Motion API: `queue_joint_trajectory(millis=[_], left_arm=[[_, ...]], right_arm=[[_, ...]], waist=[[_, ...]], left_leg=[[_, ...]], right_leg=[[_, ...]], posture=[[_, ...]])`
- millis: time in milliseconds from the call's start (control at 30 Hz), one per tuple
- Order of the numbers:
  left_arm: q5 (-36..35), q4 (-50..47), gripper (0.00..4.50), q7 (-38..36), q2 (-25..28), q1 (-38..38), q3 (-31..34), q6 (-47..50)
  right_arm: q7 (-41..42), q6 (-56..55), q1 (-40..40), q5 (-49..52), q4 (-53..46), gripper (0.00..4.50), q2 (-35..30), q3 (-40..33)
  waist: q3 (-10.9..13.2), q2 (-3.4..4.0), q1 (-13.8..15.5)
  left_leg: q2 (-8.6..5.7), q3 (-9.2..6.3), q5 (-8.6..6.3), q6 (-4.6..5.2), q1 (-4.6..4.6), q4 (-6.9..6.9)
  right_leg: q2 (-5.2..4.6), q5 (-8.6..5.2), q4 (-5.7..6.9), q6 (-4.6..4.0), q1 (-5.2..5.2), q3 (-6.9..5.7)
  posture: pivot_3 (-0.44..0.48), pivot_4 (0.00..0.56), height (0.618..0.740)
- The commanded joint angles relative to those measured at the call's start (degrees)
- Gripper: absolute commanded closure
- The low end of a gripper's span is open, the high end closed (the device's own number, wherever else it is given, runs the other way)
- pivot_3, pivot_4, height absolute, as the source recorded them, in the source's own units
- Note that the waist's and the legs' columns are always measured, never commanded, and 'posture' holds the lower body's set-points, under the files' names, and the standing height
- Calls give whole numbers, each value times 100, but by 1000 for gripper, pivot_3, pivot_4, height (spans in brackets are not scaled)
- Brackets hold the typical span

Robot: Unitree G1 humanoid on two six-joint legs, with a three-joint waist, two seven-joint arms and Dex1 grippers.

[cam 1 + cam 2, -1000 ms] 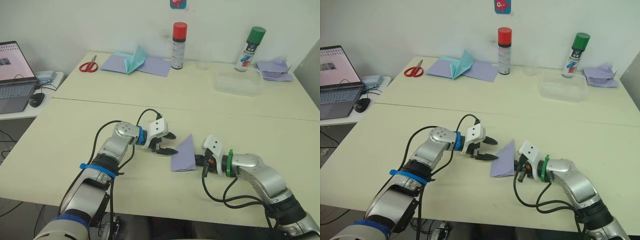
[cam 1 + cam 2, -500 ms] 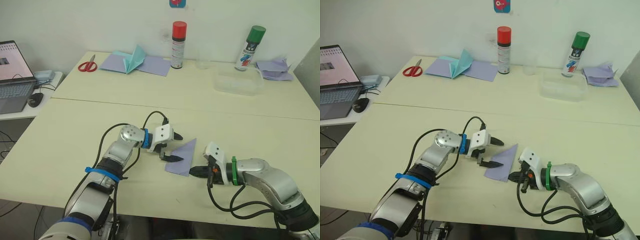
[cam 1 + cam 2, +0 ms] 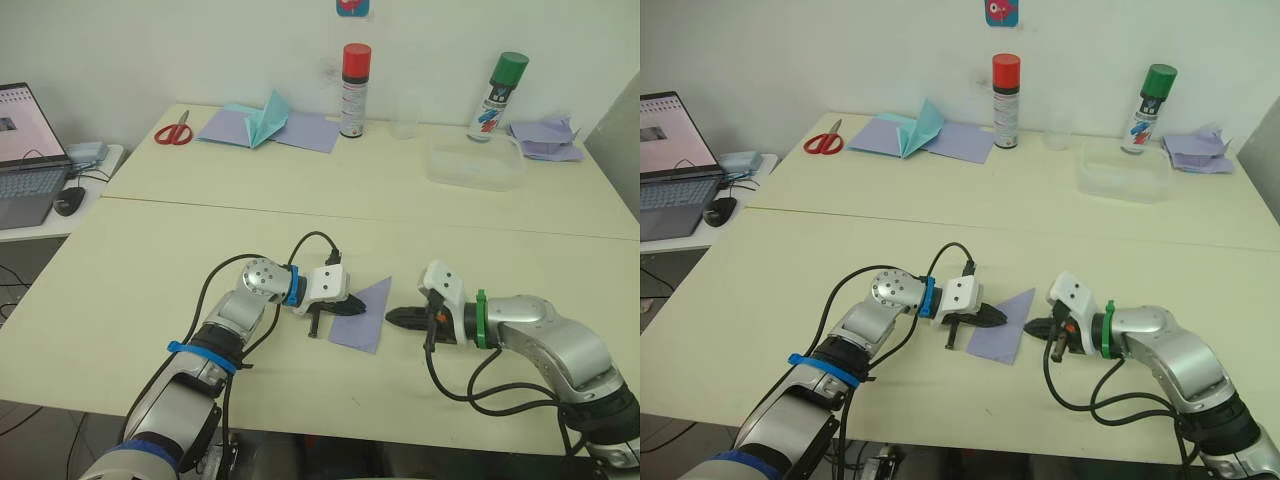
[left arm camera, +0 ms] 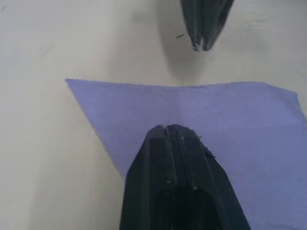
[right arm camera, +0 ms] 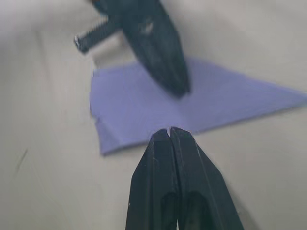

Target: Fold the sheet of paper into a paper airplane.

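Note:
The sheet of paper (image 3: 367,318), lavender and folded into a flat pointed shape, lies on the near table between my two grippers. My left gripper (image 3: 352,307) is shut, and its fingertips (image 4: 172,130) rest on top of the sheet's left part with nothing pinched between them. My right gripper (image 3: 393,317) is also shut and empty. It hovers just off the sheet's right edge and points at it. In the right wrist view the paper (image 5: 129,108) sits beyond my shut right fingertips (image 5: 169,132), with the left gripper's fingers (image 5: 163,52) lying across it.
On the far table are red scissors (image 3: 177,131), a teal tent-shaped paper on flat lavender sheets (image 3: 268,120), a red-capped can (image 3: 355,90), a green-capped can (image 3: 503,97), a clear plastic container (image 3: 476,166) and crumpled lavender scraps (image 3: 548,138). A laptop (image 3: 25,150) sits at far left.
The paper went from standing tilted up to lying flat. My left gripper closed and came down onto it. My right gripper drew back to the right, off the paper.

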Motion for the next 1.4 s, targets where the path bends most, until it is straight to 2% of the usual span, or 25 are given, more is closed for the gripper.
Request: queue_joint_trajectory(millis=[33, 200, 333, 500, 567, 633, 800, 900, 967, 1033, 1167, 1400], left_arm=[[329, 52, 4450, 73, 47, 128, -241, 260], [110, -97, 4450, 159, 42, 133, -84, 733], [-103, -314, 4450, 151, 21, 39, 73, 1065], [-274, -161, 4450, 238, 88, -410, 411, 807], [-200, 135, 4450, 245, 175, -650, 474, 396], [196, 941, 4450, 446, 297, -1041, 349, -877], [500, 2425, 4450, 520, 61, -1648, 240, -2286], [655, 3028, 3772, 315, -82, -1875, 157, -2751], [753, 3296, 3149, 304, -166, -1984, 135, -3160], [1151, 3545, 2552, 502, -136, -2112, -77, -3598], [1403, 3878, 2552, 505, -148, -2263, -175, -3996], [858, 3975, 2552, -313, -394, -2316, 249, -3737]], right_arm=[[-281, -17, 9, 80, 0, 4500, 364, 11], [-375, -171, 316, -365, 226, 4500, 416, 639], [-470, -169, 429, -531, 414, 4500, 510, 859], [-462, -338, 406, -698, 651, 4500, 575, 994], [-449, -404, 375, -739, 738, 4500, 576, 982], [-424, -437, 347, -753, 788, 4500, 565, 949], [-425, -461, 336, -750, 811, 4500, 579, 932], [-470, -437, 341, -748, 766, 4500, 603, 916], [-490, -426, 355, -748, 742, 4500, 607, 902], [-503, -413, 369, -739, 727, 4500, 602, 881], [-538, -379, 392, -722, 682, 4500, 606, 869], [-599, -381, 402, -652, 623, 4500, 621, 630]], waist=[[-1, 1, -1], [-2, 1, 0], [-6, 6, -9], [-5, 6, -14], [-5, 6, -21], [-6, 6, -24], [-6, 6, -19], [-5, 5, -21], [-5, 5, -22], [-5, 5, -21], [-5, 5, -22], [-5, 5, -12]], left_leg=[[2, -5, 0, 0, 0, 1], [1, -7, 1, 1, 0, 8], [1, -8, 1, 2, 7, 8], [0, -9, 2, 1, 17, 8], [-2, -9, 2, 0, 17, 9], [-2, -9, 2, 0, 19, 8], [-4, 2, 2, 0, 22, 7], [-4, 6, 2, 0, 20, 8], [-4, 8, 2, 0, 20, 8], [-4, 7, 2, 0, 20, 8], [-6, 8, 2, 0, 21, 7], [-4, 8, 2, 0, 20, 9]], right_leg=[[1, 0, 0, 0, 3, 1], [-3, 0, 1, 0, 10, 3], [-2, 0, 8, 1, 13, 2], [9, 1, 9, 1, 21, 1], [16, 2, 9, 2, 19, 1], [19, 2, 9, 2, 20, 1], [17, 2, 7, 1, 20, 6], [14, 2, 7, 2, 19, 8], [15, 3, 8, 2, 17, 8], [17, 3, 9, 2, 17, 6], [18, 3, 9, 2, 17, 8], [15, 3, 10, 2, 17, 7]], posture=[[0, 150, 740], [0, 150, 740], [0, 150, 740], [0, 150, 740], [0, 150, 740], [0, 150, 740], [0, 150, 740], [0, 150, 740], [0, 150, 740], [0, 150, 740], [0, 150, 740], [0, 150, 740]])
